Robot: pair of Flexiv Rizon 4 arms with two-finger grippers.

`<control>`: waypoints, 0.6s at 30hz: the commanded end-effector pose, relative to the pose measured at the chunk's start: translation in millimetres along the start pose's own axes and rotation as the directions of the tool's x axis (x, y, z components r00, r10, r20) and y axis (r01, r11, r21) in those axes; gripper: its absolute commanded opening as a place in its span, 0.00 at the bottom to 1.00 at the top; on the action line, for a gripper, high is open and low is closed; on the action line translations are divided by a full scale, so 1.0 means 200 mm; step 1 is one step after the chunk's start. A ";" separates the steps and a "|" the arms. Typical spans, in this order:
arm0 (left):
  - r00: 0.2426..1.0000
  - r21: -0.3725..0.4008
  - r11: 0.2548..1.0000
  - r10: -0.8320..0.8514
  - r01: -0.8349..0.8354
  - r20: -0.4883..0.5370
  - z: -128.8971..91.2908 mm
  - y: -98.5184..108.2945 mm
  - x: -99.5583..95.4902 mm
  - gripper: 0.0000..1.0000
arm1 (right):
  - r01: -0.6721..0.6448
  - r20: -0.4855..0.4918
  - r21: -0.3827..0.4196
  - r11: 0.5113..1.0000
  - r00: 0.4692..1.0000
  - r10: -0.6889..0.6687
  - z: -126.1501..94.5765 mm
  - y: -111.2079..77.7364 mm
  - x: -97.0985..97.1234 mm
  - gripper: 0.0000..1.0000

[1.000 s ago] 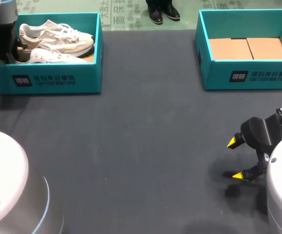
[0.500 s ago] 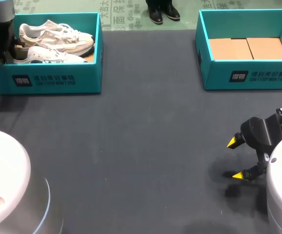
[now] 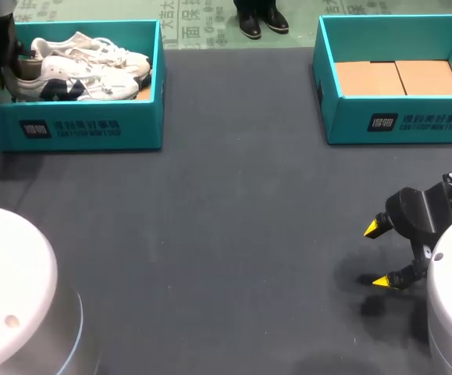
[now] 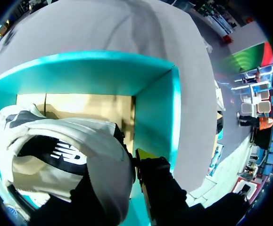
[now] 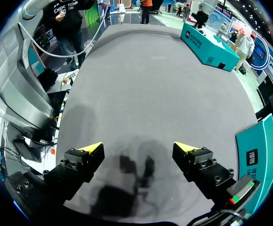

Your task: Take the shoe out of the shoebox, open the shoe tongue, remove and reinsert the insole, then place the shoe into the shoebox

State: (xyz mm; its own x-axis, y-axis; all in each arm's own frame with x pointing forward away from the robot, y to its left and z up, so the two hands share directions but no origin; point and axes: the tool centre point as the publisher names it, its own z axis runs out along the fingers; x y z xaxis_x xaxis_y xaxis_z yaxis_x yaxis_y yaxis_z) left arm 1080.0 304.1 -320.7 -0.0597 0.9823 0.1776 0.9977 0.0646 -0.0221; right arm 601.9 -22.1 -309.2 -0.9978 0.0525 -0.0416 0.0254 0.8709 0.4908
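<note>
since a second ago the left gripper (image 3: 4, 70) has pulled back and up at the left shoebox (image 3: 85, 125), and the near shoe (image 3: 69, 80) has lifted by its heel, toe still inside. its jaws clench that heel. a second shoe (image 3: 93, 48) lies just behind it, and the box's front wall stands between it and the table (image 3: 233, 195). counted: two shoes and two shoeboxes, the right shoebox (image 3: 397, 121) showing only its cardboard floor (image 3: 397, 78). the right gripper (image 3: 378, 255) hangs released over the mat, well apart. only the left wrist view shows one yellow-tipped finger (image 4: 157, 181) against the heel; the other is hidden.
</note>
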 end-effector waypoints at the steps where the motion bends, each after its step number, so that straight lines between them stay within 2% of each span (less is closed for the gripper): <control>1: 1.000 -0.002 1.000 -0.014 0.014 -0.004 -0.07 0.02 0.02 0.00 | 0.000 0.004 0.001 1.000 1.000 0.000 0.00 0.00 0.01 1.00; 9: 0.999 -0.038 0.999 -0.036 0.036 -0.003 -0.24 0.03 0.08 0.00 | 0.000 0.004 0.001 1.000 1.000 0.000 0.00 0.00 0.01 1.00; 18: 0.999 -0.043 0.998 -0.043 0.043 0.012 -0.45 -0.02 0.12 0.00 | 0.000 0.004 0.001 1.000 1.000 0.000 0.00 0.00 0.01 1.00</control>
State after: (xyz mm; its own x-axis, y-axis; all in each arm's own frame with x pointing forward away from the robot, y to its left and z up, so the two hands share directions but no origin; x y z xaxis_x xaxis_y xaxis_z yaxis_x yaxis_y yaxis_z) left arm 1087.0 312.8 -244.5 -0.0969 0.9818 0.1632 0.9953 0.0958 0.0149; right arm 601.9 -22.1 -309.2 -0.9978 0.0525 -0.0416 0.0254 0.8709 0.4908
